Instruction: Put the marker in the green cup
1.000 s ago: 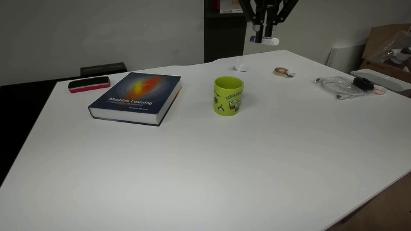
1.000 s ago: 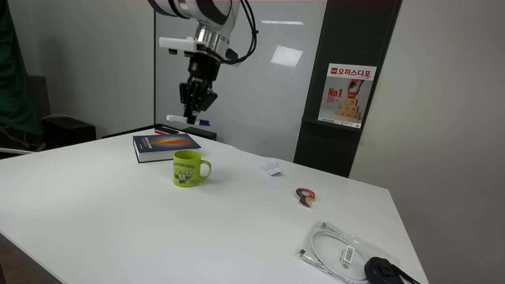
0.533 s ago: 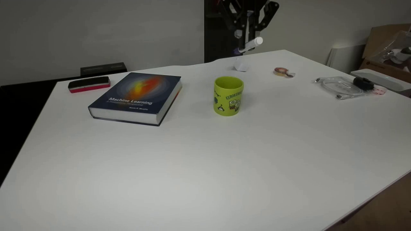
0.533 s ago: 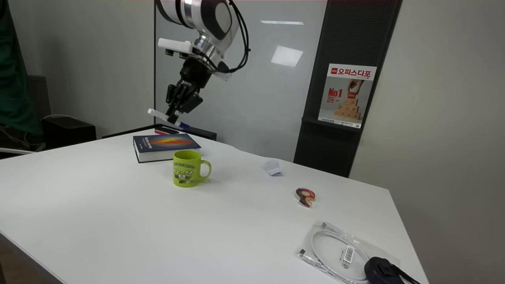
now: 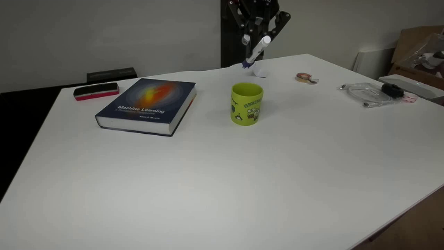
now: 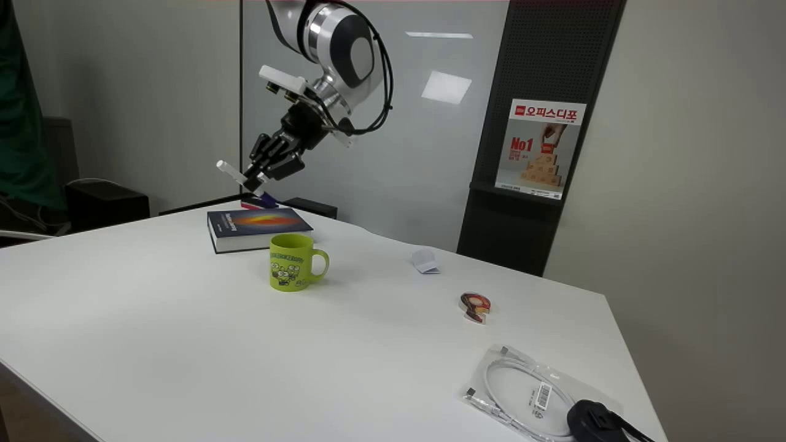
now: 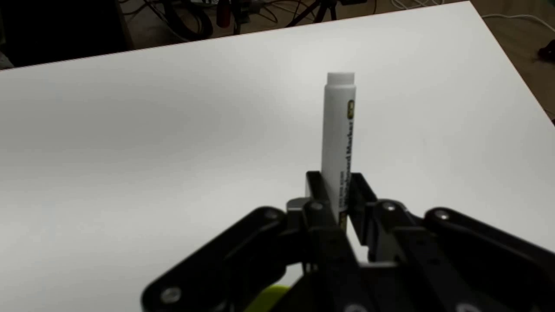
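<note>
Exterior view, and the white counter (image 5: 208,194) fills most of it. At 11 o'clock in an exterior view leans the robot arm (image 6: 347,55), its end effector (image 6: 252,182) angled down between 7 and 8 o'clock. On the counter in an exterior view, the thick Machine Learning book (image 5: 149,99) lies flat, a bagged cable (image 5: 369,93) far out at 3 o'clock from it. Same direction, much nearer, the green cup (image 5: 244,107) stands upright; the wrist view catches only a yellow-green sliver at 6 o'clock. Close to the book, between 9 and 10 o'clock, sits a red-and-black block (image 5: 96,92). And here's the marker (image 7: 338,125), gripped by the end effector, fingers (image 7: 361,190) on both sides of its white barrel! It's up in the air at 12 o'clock from the cup in an exterior view, apart from it and tilted, white end toward 1, purplish end toward 7. Smallest, in an exterior view: a round reddish object (image 6: 474,306) between 3 and 4 o'clock from the cup, and a folded white scrap (image 6: 425,261) at 3.
</note>
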`<state>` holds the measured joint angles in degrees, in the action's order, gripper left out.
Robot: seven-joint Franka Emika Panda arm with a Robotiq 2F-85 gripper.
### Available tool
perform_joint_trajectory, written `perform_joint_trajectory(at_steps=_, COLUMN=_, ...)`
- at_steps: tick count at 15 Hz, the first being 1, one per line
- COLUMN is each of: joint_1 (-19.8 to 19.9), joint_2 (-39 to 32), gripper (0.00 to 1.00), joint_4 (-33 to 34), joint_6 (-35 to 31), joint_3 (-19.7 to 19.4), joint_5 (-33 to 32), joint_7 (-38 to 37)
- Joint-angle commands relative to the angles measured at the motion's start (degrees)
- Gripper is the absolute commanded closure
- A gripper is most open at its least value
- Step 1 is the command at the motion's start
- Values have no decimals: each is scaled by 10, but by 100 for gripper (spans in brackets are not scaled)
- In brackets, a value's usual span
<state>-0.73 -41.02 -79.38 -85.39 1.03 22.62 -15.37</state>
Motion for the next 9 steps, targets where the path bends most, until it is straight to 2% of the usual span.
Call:
perform_joint_trajectory(at_steps=1, joint_1=4, joint_2=8, gripper=95, joint_4=-13, joint_6=-2, joint_3=-1, joint_5=3, joint_7=0)
perform_joint_trajectory(at_steps=9, joint_1=41, joint_2=-20, gripper=95, joint_4=-8, joint_6=30, joint_3=-1, joint_5=47, joint_7=4)
